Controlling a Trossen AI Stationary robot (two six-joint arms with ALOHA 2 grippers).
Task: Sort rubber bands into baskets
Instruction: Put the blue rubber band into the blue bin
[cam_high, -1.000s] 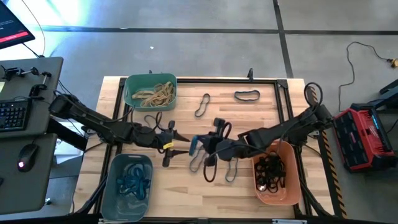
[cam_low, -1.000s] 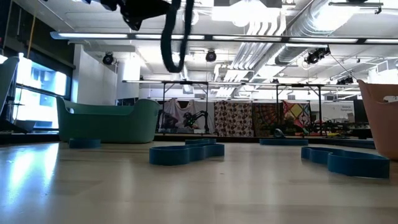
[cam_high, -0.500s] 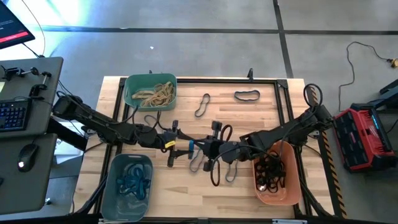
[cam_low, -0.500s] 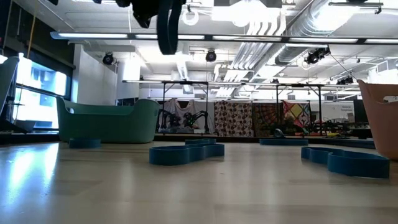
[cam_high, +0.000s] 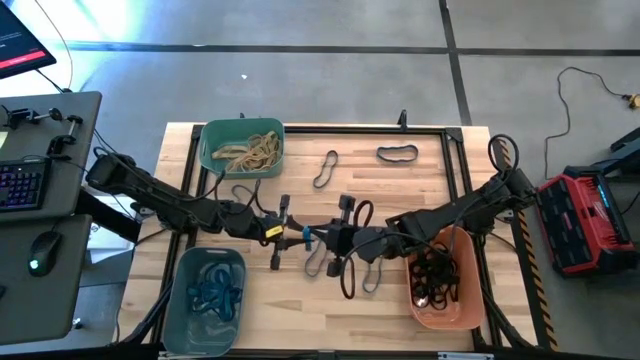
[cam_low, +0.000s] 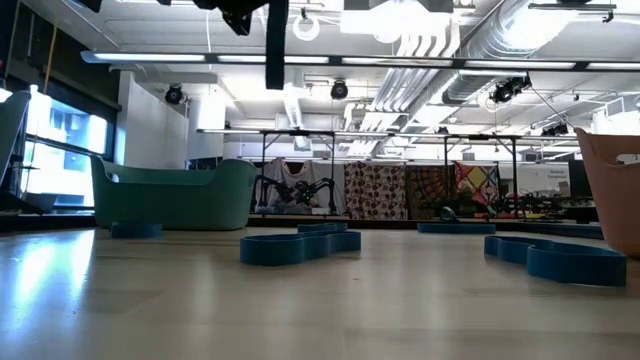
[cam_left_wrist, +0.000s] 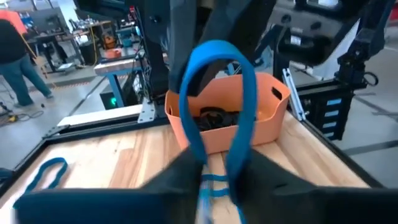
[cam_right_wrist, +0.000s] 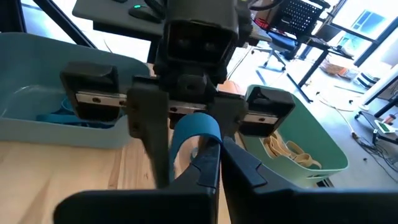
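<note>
A blue rubber band (cam_high: 306, 237) is held in the air over the middle of the table between my two grippers, which face each other. My left gripper (cam_high: 292, 236) reaches in from the table's left and my right gripper (cam_high: 318, 238) from the right; the right is shut on one end of the band and the left is still closing on the other. The teal-green basket (cam_high: 242, 148) holds tan bands. The grey-blue basket (cam_high: 207, 287) holds blue bands. The orange basket (cam_high: 440, 285) holds black bands. Loose bands (cam_high: 345, 275) lie flat on the wood below the grippers. My left gripper has the near end of the blue loop (cam_left_wrist: 214, 177) between its two fingers, both strands running in side by side. The fingers come in about level from the table's left. The loop (cam_left_wrist: 217, 56) arches away from them, clear of the table. My right gripper pinches the loop's other end (cam_right_wrist: 202, 140) between its shut fingers (cam_right_wrist: 239, 168). It comes in from the table's right, slanting slightly down. The band curves out past the fingertips toward the left gripper, lifted clear of the table.
More loose bands lie at the far side (cam_high: 326, 168), (cam_high: 397, 153), near the teal-green basket (cam_high: 245, 192) and behind the right gripper (cam_high: 362, 212). In the low view, blue bands (cam_low: 300, 245), (cam_low: 560, 258) lie flat on the wood. A black frame (cam_high: 455, 135) edges the table.
The two grippers have tipped toward each other and the gap between them has closed, so the left fingers now stand around the band's free end. In the low view the band has swung from a slanted hanging loop to a straight, edge-on strip.
</note>
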